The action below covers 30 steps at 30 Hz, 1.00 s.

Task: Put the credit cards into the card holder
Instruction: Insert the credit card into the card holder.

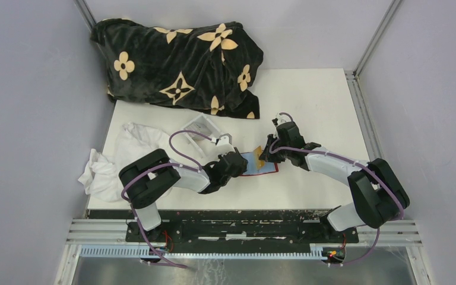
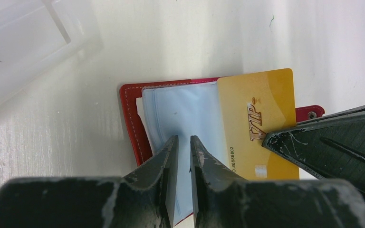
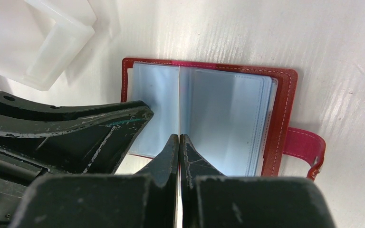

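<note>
The red card holder (image 2: pixel 129 114) lies open on the white table, its pale blue plastic sleeves (image 3: pixel 228 114) facing up. My left gripper (image 2: pixel 183 139) stands over the sleeves near the holder's left half. Its jaws are a narrow gap apart, and only sleeve shows between them. My right gripper (image 3: pixel 179 137) is shut on a yellow-orange credit card (image 2: pixel 256 118) marked VIP. It holds the card edge-on over the holder's right half. In the top view both grippers meet at the holder (image 1: pixel 255 165), left gripper (image 1: pixel 237 163) and right gripper (image 1: pixel 270 151). No other credit cards are visible.
A clear plastic box (image 1: pixel 202 127) stands just behind the left gripper. A crumpled white cloth (image 1: pixel 116 157) lies at the left. A black blanket with cream flowers (image 1: pixel 178 59) fills the back left. Grey walls close in both sides.
</note>
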Available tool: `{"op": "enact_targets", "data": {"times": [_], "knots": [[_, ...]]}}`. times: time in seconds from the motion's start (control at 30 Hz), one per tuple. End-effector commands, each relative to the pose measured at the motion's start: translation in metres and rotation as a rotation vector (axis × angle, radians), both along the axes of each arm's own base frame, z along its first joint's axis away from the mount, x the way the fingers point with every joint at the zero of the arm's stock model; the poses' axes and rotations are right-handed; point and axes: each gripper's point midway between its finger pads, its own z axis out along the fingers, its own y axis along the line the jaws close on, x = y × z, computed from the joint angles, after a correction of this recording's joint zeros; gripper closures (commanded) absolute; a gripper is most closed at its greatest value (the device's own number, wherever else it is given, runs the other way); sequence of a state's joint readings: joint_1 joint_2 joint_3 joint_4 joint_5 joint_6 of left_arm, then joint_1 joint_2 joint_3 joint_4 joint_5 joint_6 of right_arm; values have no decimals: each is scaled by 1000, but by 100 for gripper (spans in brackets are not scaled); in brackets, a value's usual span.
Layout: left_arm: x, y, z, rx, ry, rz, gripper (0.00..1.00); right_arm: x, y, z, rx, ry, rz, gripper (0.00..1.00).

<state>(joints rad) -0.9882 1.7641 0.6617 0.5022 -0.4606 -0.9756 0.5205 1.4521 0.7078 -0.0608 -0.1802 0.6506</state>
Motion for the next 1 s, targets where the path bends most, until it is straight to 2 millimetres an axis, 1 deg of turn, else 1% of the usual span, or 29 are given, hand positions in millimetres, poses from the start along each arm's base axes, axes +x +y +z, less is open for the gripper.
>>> {"op": "enact_targets", "data": {"times": [0.0, 0.43, 0.97], "knots": [[-27, 48, -57, 236, 129, -4, 76, 6, 5, 6, 43, -25, -8, 99], [-29, 51, -62, 240, 138, 3, 76, 2, 5, 3, 89, -2, -56, 99], [-32, 58, -69, 254, 148, 16, 76, 4, 0, 16, 140, -14, -99, 99]]}}
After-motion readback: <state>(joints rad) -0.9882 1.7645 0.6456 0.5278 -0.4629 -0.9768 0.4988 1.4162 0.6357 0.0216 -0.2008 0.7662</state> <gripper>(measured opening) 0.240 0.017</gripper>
